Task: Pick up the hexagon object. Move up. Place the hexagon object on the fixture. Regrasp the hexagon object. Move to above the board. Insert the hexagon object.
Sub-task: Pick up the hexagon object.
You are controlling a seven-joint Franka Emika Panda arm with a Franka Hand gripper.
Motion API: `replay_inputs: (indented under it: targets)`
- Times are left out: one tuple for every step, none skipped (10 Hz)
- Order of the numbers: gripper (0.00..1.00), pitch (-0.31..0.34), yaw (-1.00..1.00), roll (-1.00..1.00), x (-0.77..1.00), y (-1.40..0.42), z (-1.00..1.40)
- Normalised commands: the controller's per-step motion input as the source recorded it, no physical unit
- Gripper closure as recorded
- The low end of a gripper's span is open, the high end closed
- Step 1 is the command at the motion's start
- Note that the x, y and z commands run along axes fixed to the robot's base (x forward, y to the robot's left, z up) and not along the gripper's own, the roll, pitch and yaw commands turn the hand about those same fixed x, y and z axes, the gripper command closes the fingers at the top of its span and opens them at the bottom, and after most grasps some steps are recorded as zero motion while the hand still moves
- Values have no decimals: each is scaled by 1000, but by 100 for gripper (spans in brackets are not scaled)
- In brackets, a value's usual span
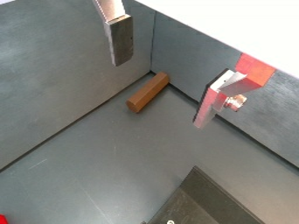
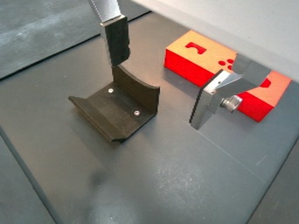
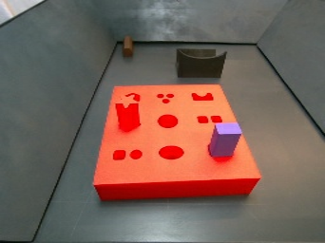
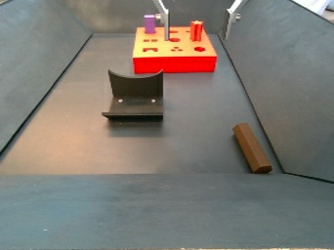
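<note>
The board (image 3: 172, 142) (red) carries a purple block (image 3: 226, 139); beyond it sit the fixture (image 3: 200, 62) and, seemingly, the hexagon object (image 3: 128, 44).

The gripper (image 1: 163, 74) hangs high above the floor with its jaws spread wide and nothing between them. In both wrist views the two fingers (image 2: 114, 42) show as flat silver plates with dark pads, well apart from each other. Relative to the fixture (image 2: 117, 107), the gripper (image 2: 163, 79) is raised clear above it, touching nothing. In a side view only the finger tips (image 4: 236, 8) enter at the frame's upper edge.
</note>
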Motion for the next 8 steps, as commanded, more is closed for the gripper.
replay_inputs:
  targets:
    - [0,-73,0,30,-703,300,-174]
    - [0,-133,111,0,-769,509,-694]
    - [0,-173,217,0,-737,580,-963]
    - [0,-179,203,0,-706,557,-991]
    - [0,-174,160,0,-634,417,-1000]
    - [0,-146,217,0,-489,317,-1000]
    - [0,-137,189,0,-443,263,-1000]
    - [0,-83,134,0,0,229,-1000]
